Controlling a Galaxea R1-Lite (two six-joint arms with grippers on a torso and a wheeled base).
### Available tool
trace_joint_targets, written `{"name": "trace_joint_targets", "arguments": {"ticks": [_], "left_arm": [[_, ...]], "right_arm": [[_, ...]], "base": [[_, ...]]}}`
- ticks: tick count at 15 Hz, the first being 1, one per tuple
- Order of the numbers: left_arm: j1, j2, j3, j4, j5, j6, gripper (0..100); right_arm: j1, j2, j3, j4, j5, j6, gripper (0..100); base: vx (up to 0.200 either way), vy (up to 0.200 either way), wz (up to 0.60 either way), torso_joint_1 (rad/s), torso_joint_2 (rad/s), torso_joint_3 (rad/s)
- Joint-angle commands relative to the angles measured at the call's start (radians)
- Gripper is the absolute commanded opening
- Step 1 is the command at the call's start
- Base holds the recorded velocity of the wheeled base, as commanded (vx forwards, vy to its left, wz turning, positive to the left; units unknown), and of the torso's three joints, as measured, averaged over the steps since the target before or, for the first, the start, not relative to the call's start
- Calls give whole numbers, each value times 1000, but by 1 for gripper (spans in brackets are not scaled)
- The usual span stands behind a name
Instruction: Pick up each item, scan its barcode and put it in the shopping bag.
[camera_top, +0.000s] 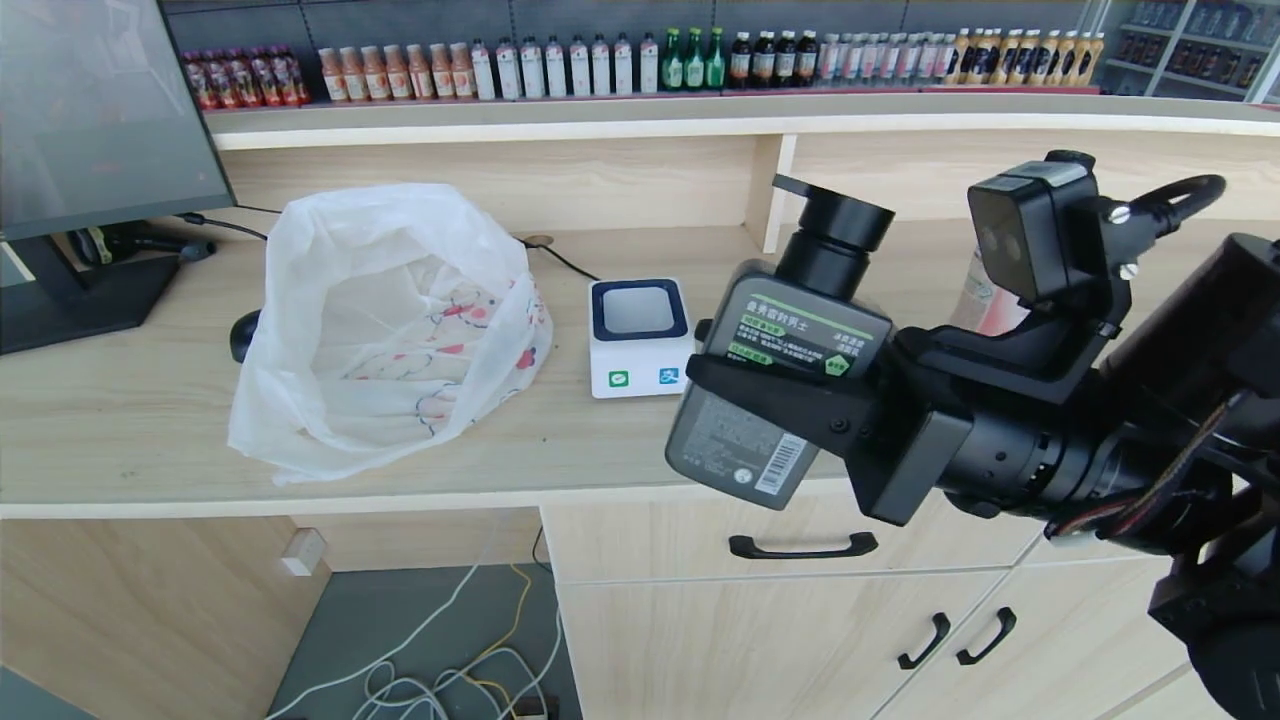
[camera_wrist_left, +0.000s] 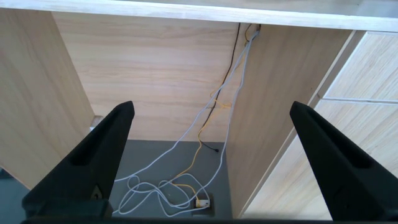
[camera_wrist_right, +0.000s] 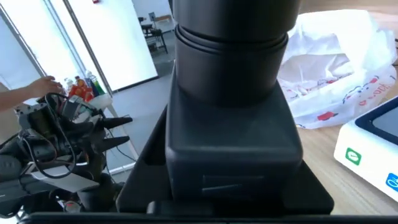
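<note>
One dark grey rectangular plastic bottle (camera_top: 800, 335) with a round black cap hangs centre-right in the head view, long axis tilted: cap upper right, barcoded base lower left, green-and-white label upward. The right gripper (camera_top: 760, 395) clamps its middle, beside the white square scanner box (camera_top: 640, 335). The left gripper (camera_wrist_left: 208, 162) gapes wide, empty.

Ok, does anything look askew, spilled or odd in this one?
Nothing spilled or damaged. The grey bottle sits tilted in the right hand, its barcode facing up toward the head camera, not the scanner. The shopping bag stands open.
</note>
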Motion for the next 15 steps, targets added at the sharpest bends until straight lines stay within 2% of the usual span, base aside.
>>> {"name": "trace_joint_targets", "arguments": {"ticks": [1, 7, 15], "left_arm": [[0, 0, 0, 0, 0, 0, 100], [0, 0, 0, 0, 0, 0, 100], [0, 0, 0, 0, 0, 0, 100]], "right_arm": [[0, 46, -62, 2, 39, 20, 0], [1, 46, -122, 0, 116, 94, 0], [7, 46, -122, 0, 125, 118, 0]], "base": [[0, 0, 0, 0, 0, 0], [0, 0, 0, 0, 0, 0], [0, 0, 0, 0, 0, 0]]}}
